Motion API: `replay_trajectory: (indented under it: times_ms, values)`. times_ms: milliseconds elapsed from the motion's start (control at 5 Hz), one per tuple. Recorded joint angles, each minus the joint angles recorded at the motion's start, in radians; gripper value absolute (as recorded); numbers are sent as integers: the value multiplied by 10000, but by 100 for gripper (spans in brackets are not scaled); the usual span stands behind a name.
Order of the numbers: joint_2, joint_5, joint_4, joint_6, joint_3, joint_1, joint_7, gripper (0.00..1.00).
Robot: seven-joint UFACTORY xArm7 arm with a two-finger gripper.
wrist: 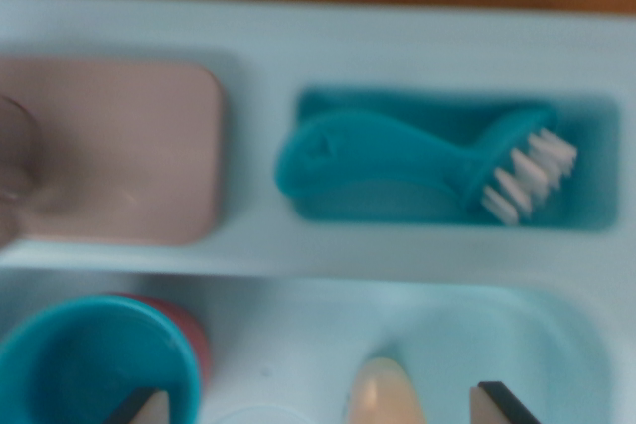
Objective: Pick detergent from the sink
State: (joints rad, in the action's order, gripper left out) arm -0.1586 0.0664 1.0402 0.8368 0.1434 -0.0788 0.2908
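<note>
My gripper (318,406) hangs wide open over the sink (298,345), empty. The detergent (383,394) (blurred, pale) sits between my fingertips, cup (89,364) just outside.

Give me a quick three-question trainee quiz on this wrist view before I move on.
1. True or false: the teal brush lies in its own recess in the sink.
2. What colour are the brush's bristles?
3. The teal cup sits at the view's: A) lower left B) upper right C) centre

Key: 1 true; 2 white; 3 A
</note>
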Motion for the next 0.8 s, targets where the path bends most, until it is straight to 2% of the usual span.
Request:
replay_trajectory:
  times_ms: [200,400,600,800]
  values:
    - [0,0,0,0,0,0,0,0]
    - [-87,41,-273,-326,66,-37,148,0]
    - [-87,41,-273,-326,66,-37,148,0]
    - [-165,78,-518,-619,125,-71,282,0]
